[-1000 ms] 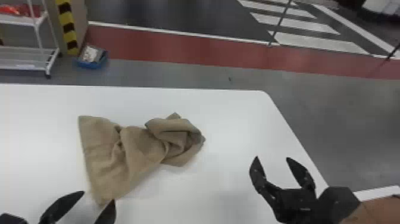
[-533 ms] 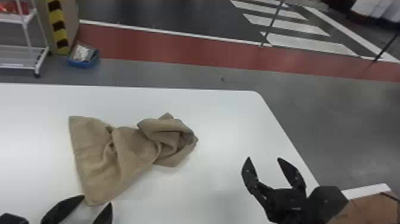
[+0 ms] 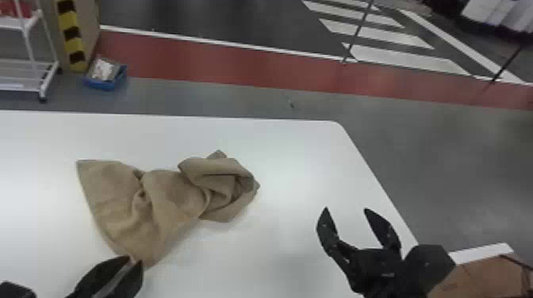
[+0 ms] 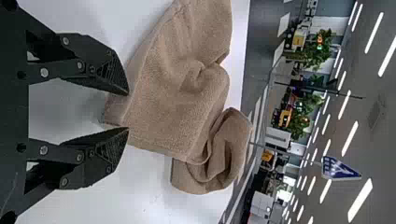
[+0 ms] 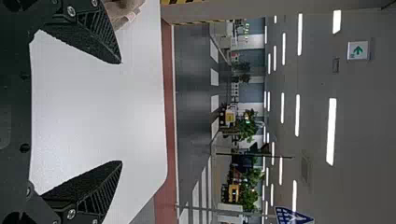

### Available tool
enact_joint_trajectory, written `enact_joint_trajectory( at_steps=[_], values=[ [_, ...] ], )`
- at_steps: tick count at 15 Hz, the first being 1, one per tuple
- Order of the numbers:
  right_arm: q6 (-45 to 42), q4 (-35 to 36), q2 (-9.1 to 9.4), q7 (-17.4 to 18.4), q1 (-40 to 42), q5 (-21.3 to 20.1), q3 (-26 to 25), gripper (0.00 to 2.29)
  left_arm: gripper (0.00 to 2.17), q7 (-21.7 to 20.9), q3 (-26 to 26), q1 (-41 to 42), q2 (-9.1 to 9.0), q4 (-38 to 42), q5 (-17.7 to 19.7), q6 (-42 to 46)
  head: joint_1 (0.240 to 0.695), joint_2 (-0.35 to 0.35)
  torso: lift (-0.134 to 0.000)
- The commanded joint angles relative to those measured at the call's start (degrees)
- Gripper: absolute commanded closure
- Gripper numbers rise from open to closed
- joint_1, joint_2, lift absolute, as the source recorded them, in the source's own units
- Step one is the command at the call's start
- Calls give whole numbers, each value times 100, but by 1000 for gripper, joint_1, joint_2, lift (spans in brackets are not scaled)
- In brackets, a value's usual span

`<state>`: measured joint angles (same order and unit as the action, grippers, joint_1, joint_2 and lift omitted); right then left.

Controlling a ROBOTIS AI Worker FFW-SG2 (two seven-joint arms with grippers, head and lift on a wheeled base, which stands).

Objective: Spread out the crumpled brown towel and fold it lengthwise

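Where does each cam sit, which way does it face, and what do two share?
Head: on the head, forward and down at the table and towel; left claw low left, right claw low right.
Left wrist: along its own closing claw over the towel, out to ceiling lights, turned sideways.
Right wrist: past its own open claw, across the table to the floor beyond, also sideways.
Shared, head and left wrist: towel, left claw.

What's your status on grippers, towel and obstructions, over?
Left gripper closing, fingertips at near corner of towel. Right gripper open, right of towel. Towel crumpled, not yet spread. No obstruction seen between grippers and towel.
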<state>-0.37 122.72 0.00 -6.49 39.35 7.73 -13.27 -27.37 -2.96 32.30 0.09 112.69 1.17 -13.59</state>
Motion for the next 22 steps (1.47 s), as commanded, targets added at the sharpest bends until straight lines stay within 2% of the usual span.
enact_joint_trajectory(
  at_steps=[1,3,5,6,7,8,9,11,15,17,18,20,22],
  values=[
    [34,-64,5,-2,-77,0,0,124,1376,-85,24,-4,-24,42,6,62,695,-334,-124],
    [192,-134,5,-45,-235,0,-26,124,1379,-164,129,40,-24,209,41,97,695,-334,-124],
    [280,-248,5,-283,-402,-35,-52,124,1379,-287,410,136,-24,526,164,62,695,-324,-124],
    [280,-336,5,-379,-508,-44,-52,124,1379,-384,595,198,-24,781,278,9,695,-312,-124],
    [280,-441,5,-546,-622,-44,-52,124,1379,-498,894,259,-24,1071,586,-202,695,-298,-124],
    [315,-529,5,-687,-736,-35,-79,124,1379,-595,1193,286,-24,1378,867,-518,695,-278,-124],
    [385,-582,5,-757,-833,0,-105,124,1379,-647,1412,330,-24,1607,1008,-676,695,-228,-124],
    [438,-670,5,-1003,-1070,70,-114,124,1379,-691,1843,365,-24,1906,1359,-940,695,-182,-124],
    [420,-837,5,-1320,-1624,18,-44,124,1379,-674,2230,383,-24,1950,1597,-1204,695,-94,-124],
    [684,-1118,-79,-1610,-2011,-132,71,124,1379,-621,2537,312,-24,1941,1676,-1292,695,-64,-124],
    [807,-1312,-202,-1786,-2169,-158,185,124,1379,-612,2687,224,-24,1941,1676,-1573,695,-42,-124],
    [930,-1742,-448,-1830,-2468,-281,510,124,1379,-682,2810,189,-24,1932,1702,-1819,695,6,-124],
    [965,-2076,-466,-1838,-2643,-448,756,124,1376,-709,2748,189,-24,1932,1667,-1837,695,60,-124]
  ],
)
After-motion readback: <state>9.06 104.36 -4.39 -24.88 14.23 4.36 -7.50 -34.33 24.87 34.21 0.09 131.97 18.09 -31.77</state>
